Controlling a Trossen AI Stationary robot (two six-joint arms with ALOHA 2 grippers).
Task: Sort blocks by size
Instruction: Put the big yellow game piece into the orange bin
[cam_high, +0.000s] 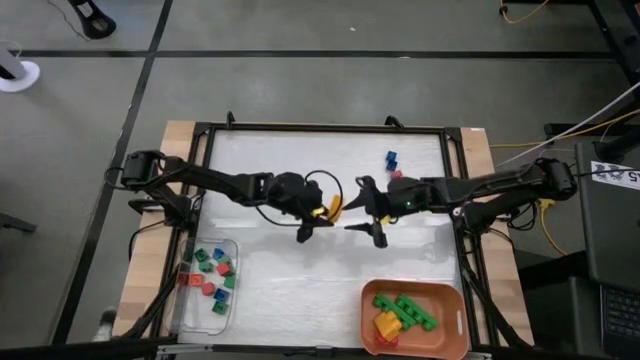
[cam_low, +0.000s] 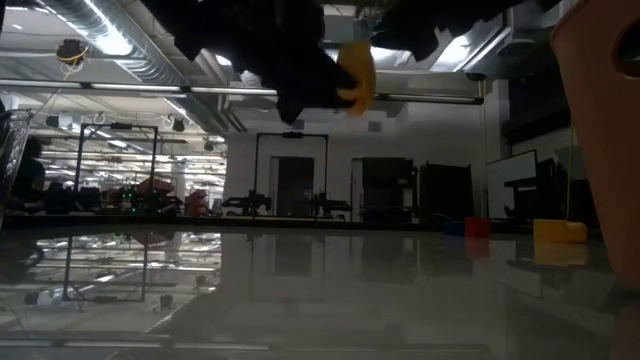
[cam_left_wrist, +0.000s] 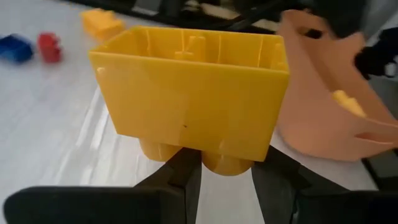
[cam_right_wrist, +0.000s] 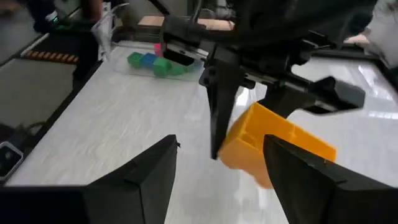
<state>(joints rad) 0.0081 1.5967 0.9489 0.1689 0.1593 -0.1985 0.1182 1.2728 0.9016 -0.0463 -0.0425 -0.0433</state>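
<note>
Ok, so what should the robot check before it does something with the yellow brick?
1. Yellow brick gripped by left gripper: ok, jaws pinch its studs.
2. Brick lifted off the table: ok.
3. Right gripper ready beside the brick: ok, jaws open.
4. Orange bin has room among its big bricks: ok.
5. Grip firm enough: cannot tell.
6. All bricks sorted: not ok, blue brick, red brick and another yellow brick lie loose.

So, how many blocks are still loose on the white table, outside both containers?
3 for sure: a blue block and a red block beside it, at the far side, and a yellow block near them.
</note>
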